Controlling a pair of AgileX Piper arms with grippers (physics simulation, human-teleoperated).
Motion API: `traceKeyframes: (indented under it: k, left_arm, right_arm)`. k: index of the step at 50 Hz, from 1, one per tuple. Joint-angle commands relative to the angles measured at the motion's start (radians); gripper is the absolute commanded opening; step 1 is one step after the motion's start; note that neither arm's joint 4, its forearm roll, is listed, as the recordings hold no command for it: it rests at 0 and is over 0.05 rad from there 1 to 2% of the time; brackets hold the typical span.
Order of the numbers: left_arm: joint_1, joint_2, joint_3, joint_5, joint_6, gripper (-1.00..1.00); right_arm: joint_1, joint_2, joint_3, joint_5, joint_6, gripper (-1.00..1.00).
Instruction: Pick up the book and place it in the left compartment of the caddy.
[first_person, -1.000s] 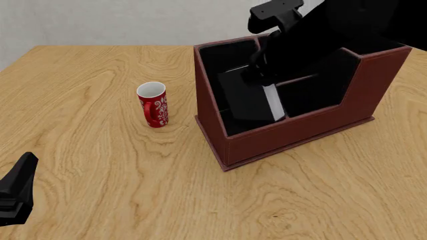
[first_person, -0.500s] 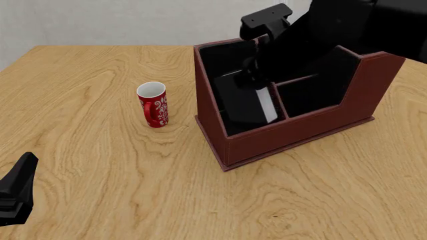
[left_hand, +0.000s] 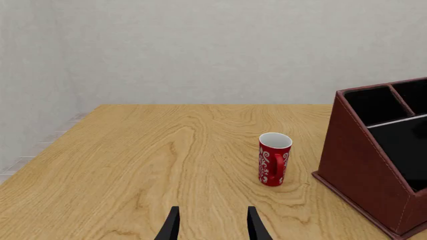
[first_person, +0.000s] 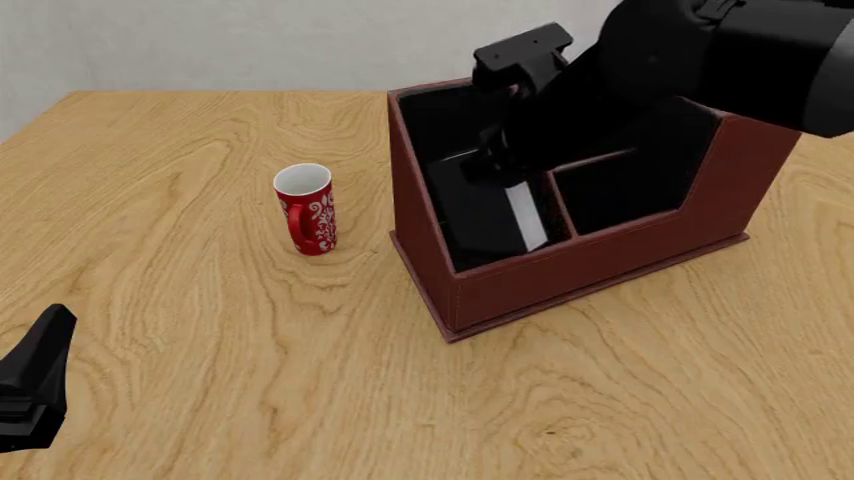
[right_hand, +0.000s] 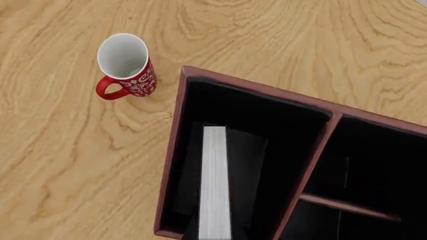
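You are lowering the flat black hardcover book (first_person: 491, 205) into the dark reddish-brown leather-look caddy (first_person: 587, 265).
It stands tilted inside the caddy's black-lined left compartment (right_hand: 237, 122); your right gripper (first_person: 497, 160) apparently grips it, though the fingers are hidden. Next, release and lift clear. Left gripper (left_hand: 212, 231) waits open.

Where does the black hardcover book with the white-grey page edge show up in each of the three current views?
Front view: the black hardcover book stands in the left compartment of the reddish-brown leather-look caddy, under the right gripper.
Left wrist view: only a black slab with a pale top edge shows inside the caddy, probably the book.
Right wrist view: its page edge runs down the left compartment.
Shared landmark: the red patterned mug.
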Motion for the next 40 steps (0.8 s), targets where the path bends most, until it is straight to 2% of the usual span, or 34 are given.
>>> traceKeyframes:
  k: [1, 13, 14, 40]
  left_arm:
    - [0.0, 0.0, 0.0, 0.0, 0.0, 1.0]
    - [0.0, 0.0, 0.0, 0.0, 0.0, 1.0]
    - [0.0, 0.0, 0.0, 0.0, 0.0, 1.0]
    - [0.0, 0.0, 0.0, 0.0, 0.0, 1.0]
  right_arm:
    - [-0.002, 0.003, -0.005, -0.012, 0.019, -1.0]
    - [0.001, -0.008, -0.002, -0.005, 0.015, -1.0]
    - [0.001, -0.009, 0.0, -0.005, 0.014, 1.0]
    - [0.015, -0.025, 0.008, 0.002, 0.006, 1.0]
